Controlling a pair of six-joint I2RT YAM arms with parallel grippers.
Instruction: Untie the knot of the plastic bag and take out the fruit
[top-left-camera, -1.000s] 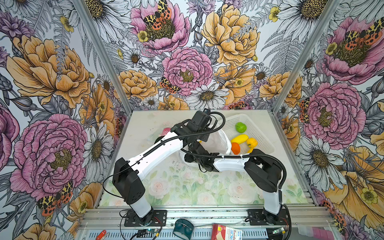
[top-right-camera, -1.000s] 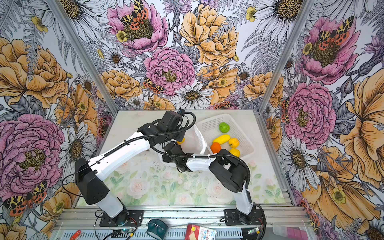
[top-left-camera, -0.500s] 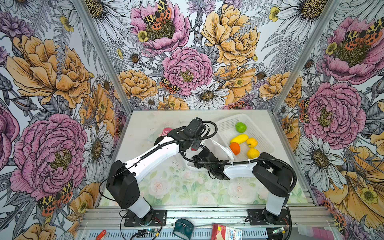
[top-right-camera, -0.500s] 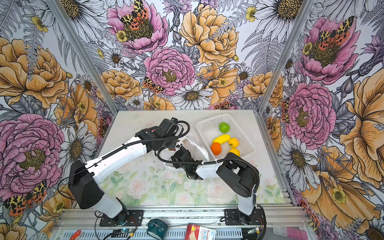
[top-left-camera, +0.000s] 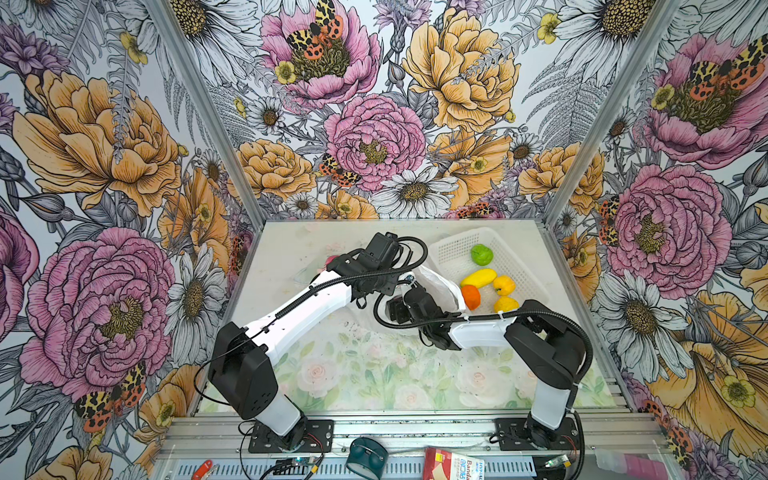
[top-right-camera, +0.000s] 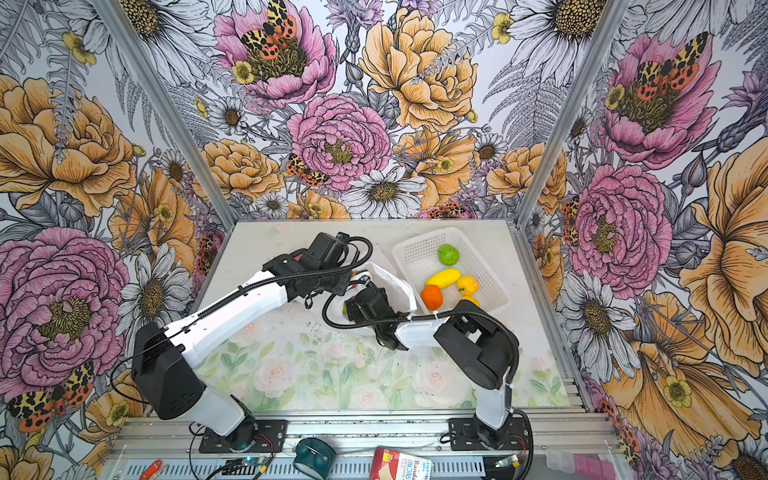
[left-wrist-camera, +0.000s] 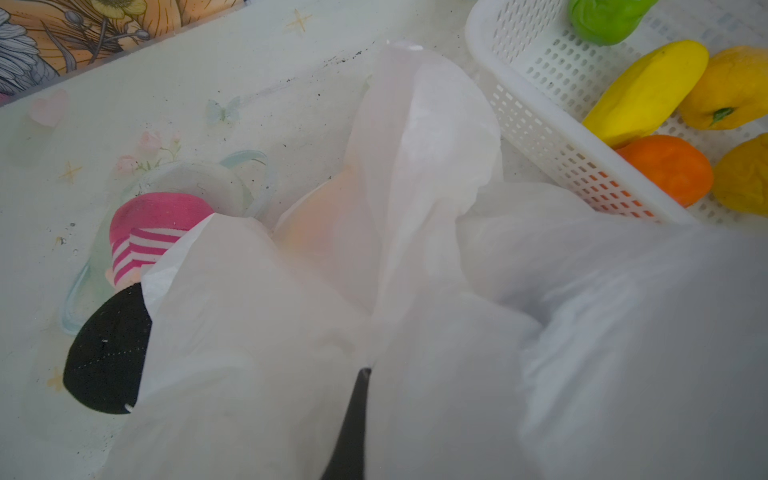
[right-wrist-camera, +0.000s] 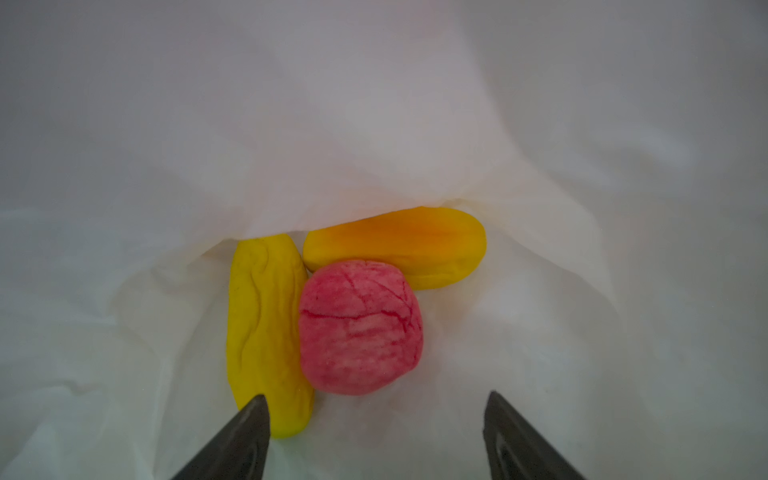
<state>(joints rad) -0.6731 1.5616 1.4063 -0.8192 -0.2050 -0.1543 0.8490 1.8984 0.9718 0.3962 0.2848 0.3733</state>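
Note:
My left gripper (top-left-camera: 409, 278) (left-wrist-camera: 360, 374) is shut on a fold of the thin white plastic bag (top-left-camera: 440, 286) (top-right-camera: 392, 284) (left-wrist-camera: 415, 166) and holds its mouth up beside the basket. My right gripper (right-wrist-camera: 376, 395) is open inside the bag (right-wrist-camera: 374, 104), its fingertips hidden in both top views. Just ahead of its fingers lies fruit: a pink-red round one (right-wrist-camera: 359, 328), a long yellow one (right-wrist-camera: 264, 332) by one fingertip, and a yellow-orange one (right-wrist-camera: 395, 245) behind. The jaws touch none of them. The knot is out of view.
A white perforated basket (top-left-camera: 449, 249) (top-right-camera: 415, 249) at the back right holds a green fruit (top-left-camera: 481, 254), an orange one (top-left-camera: 471, 297) and three yellow ones (top-left-camera: 478, 277). A pink-and-white striped object with a black part (left-wrist-camera: 145, 232) lies left of the bag.
The right gripper drew back toward the front, then pushed forward into the bag again. The left gripper moved lower, still holding the bag.

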